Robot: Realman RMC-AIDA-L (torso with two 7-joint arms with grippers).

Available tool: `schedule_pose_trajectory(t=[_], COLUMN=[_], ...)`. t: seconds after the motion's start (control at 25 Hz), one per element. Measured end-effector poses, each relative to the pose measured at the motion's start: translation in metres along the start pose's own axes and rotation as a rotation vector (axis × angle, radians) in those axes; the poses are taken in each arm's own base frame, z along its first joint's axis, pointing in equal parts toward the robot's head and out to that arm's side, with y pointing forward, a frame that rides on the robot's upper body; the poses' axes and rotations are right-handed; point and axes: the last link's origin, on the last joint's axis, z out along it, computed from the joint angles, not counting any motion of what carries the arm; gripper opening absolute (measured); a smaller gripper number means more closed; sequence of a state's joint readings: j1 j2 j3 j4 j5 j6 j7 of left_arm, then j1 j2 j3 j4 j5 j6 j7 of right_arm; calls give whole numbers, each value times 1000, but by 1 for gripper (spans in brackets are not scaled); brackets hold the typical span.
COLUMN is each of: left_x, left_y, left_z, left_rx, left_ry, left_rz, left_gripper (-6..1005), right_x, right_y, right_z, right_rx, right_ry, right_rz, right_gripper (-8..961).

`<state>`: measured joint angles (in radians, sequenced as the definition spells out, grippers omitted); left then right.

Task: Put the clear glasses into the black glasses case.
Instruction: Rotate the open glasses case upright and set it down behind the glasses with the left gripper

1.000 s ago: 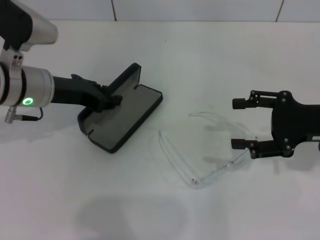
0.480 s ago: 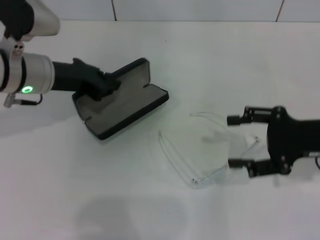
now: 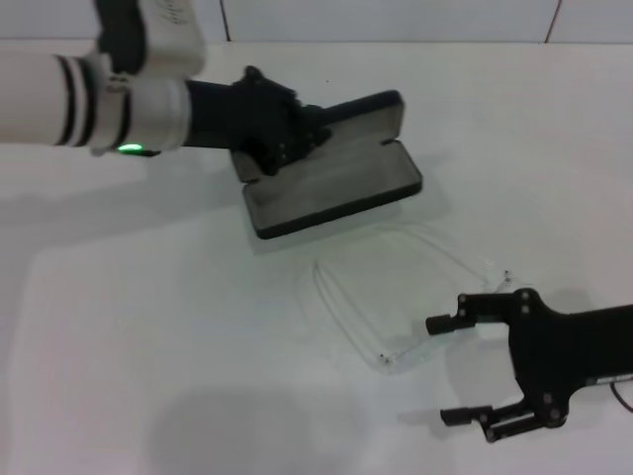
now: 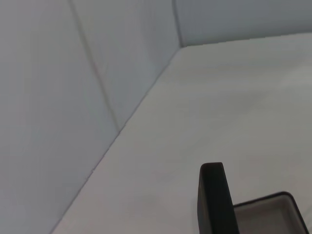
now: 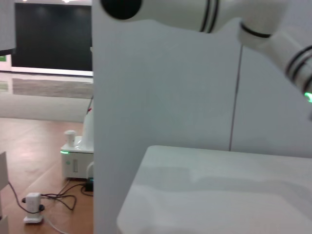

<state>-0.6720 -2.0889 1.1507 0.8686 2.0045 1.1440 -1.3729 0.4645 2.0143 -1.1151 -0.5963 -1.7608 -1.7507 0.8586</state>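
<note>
neither placement step is complete: the left tool (image 3: pixel 297 139), clamped on the open black rectangular hinged glasses case (image 3: pixel 331 183), holds it beside the transparent plastic wraparound glasses (image 3: pixel 396 297) lying uncased on the white tabletop (image 3: pixel 148 346), while the right tool (image 3: pixel 450 371) waits nearby, fingers apart and empty.

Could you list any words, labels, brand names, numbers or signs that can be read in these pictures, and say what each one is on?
None can be read.
The black glasses case lies open with its grey lining up; no lettering shows on it.
The left gripper, holding the case, and the open right gripper carry no readable marks.
The clear glasses are unmarked.
</note>
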Motion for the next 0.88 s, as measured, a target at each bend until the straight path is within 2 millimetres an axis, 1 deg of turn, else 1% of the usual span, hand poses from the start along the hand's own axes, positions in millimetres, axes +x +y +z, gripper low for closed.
schedule_pose_trajectory(t=[0.12,0.32,0.48,0.68,0.88], left_x=[9,15,17,13,11], left_y=[0,0,-5,6,10], left_z=[19,26,31,44,45], left_rx=[-43,-61,-11,-20,-40], left_ry=[3,4,-3,-44,-53], left_rz=[70,126,169,244,256], left_gripper=[208,209,210,211,212], right_x=[2,3,4,4,4], right_y=[4,5,5,4,4], right_z=[2,2,2,1,1], right_rx=[-8,-1,2,8,10], right_ry=[-2,-5,-5,-5,-4], right_rz=[2,-4,-10,-16,-17], right_gripper=[782,782,782,782,782])
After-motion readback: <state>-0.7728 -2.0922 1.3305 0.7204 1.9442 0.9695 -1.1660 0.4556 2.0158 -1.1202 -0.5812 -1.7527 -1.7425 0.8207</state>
